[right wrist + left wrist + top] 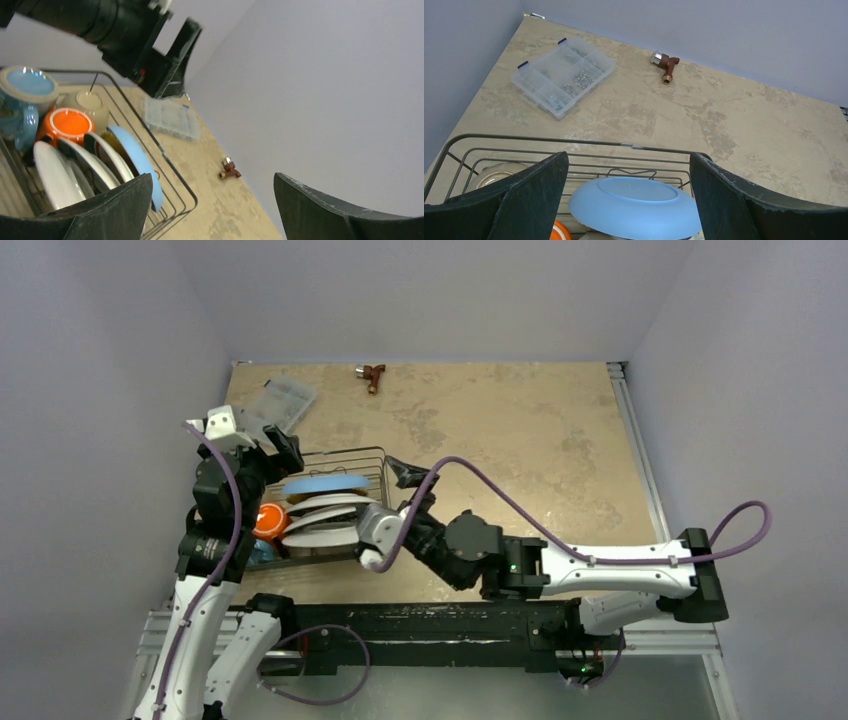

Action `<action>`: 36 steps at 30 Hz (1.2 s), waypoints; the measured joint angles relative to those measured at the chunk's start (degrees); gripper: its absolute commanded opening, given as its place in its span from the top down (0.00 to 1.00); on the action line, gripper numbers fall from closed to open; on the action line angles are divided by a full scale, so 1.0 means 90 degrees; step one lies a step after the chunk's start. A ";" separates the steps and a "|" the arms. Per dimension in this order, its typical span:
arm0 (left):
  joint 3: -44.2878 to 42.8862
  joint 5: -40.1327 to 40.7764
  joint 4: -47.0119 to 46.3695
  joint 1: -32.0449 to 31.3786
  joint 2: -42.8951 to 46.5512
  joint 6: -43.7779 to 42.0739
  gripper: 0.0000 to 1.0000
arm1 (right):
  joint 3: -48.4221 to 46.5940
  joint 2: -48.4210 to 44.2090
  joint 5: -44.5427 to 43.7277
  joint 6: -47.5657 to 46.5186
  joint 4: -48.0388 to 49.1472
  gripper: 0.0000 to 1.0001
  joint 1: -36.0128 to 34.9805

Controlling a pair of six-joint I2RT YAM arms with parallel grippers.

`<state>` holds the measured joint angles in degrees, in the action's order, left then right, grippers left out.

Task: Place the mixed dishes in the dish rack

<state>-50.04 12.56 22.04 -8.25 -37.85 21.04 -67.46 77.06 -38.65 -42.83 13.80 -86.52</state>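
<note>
At left centre of the top view, the black wire dish rack (pixel 345 451) holds plates on edge, the light blue plate (pixel 322 483) farthest back, with the orange mug (pixel 270 520) beside them. In the left wrist view, the left claw (pixel 629 195) gapes wide. In the right wrist view, the right claw (pixel 212 200) is spread and empty.
</note>
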 measured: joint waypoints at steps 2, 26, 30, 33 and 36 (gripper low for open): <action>0.0000 -0.0017 0.0000 0.0000 -0.0027 0.0000 0.11 | 0.0027 -0.0350 0.0189 0.0233 0.0012 0.11 0.0073; 0.0007 -0.0284 -0.0097 -0.0002 -0.0061 -0.0070 0.06 | 0.1010 -0.2283 -0.0408 0.4673 -0.1613 0.01 0.3062; 0.0063 -0.0578 -0.0352 -0.0027 0.0119 -0.0194 0.05 | 0.0801 -0.3007 -0.0969 0.4903 -0.2171 0.01 0.3104; 0.0007 -0.0918 -0.0410 -0.0051 0.0255 -0.0243 0.04 | 0.0430 -0.3468 -0.1423 0.4898 -0.2463 0.01 0.3104; -0.0508 -0.1273 -0.0085 -0.0056 0.0311 -0.0240 0.02 | 0.0141 -0.3893 -0.1783 0.4782 -0.2538 0.01 0.3106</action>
<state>-54.61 1.10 21.28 -8.75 -35.05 18.87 -66.19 42.02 -54.70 0.21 -9.04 -58.57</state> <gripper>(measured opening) 0.960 0.987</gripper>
